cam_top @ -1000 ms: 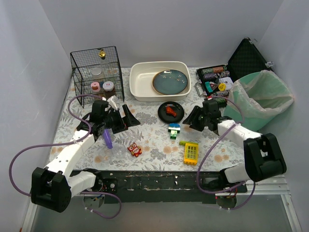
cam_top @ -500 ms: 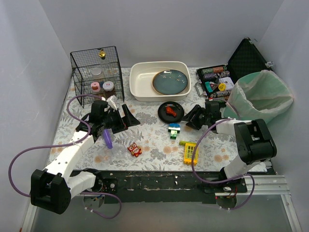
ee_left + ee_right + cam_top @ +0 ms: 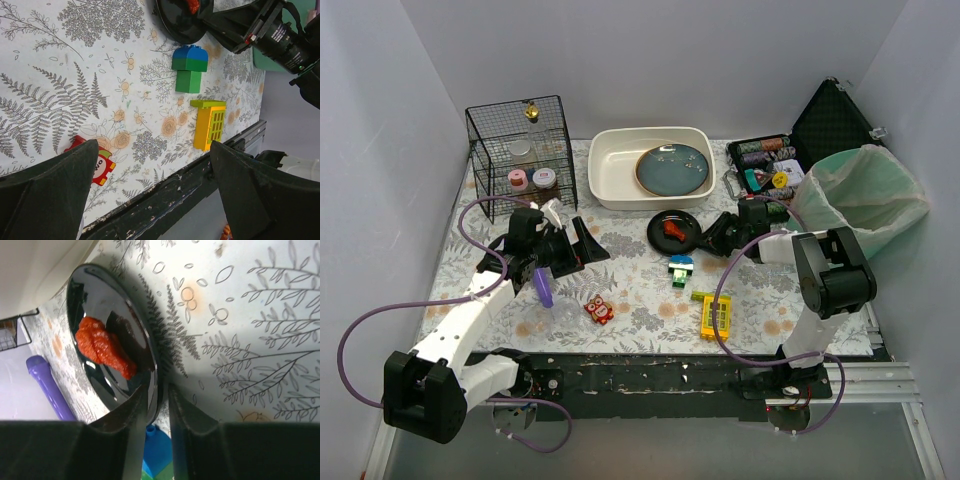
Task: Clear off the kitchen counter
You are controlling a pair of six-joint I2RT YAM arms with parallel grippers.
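The kitchen counter (image 3: pixel 630 275) spans the whole floor of the booth, from the arms' bases at the near edge to the far wall. It is a fixed, stiff slab, nothing to lift, so I judge clearing it means taking its clutter away. Its white covering, printed with grey-beige ferns and flowers, looks cloth-like and might ruck if anything is dragged. The front edge is dark and scuffed.

Right of centre lies a black plate (image 3: pixel 100 290), glossy and likely slippery and breakable, carrying a red morsel (image 3: pixel 102 347) that could slide off (best kept level, held by the rim). The right gripper (image 3: pixel 157 390) straddles that rim, jaws drawn close; whether they bite yet I cannot tell. The left gripper (image 3: pixel 154 150) hangs over the left half, jaws spread wide and empty, above bare covering.
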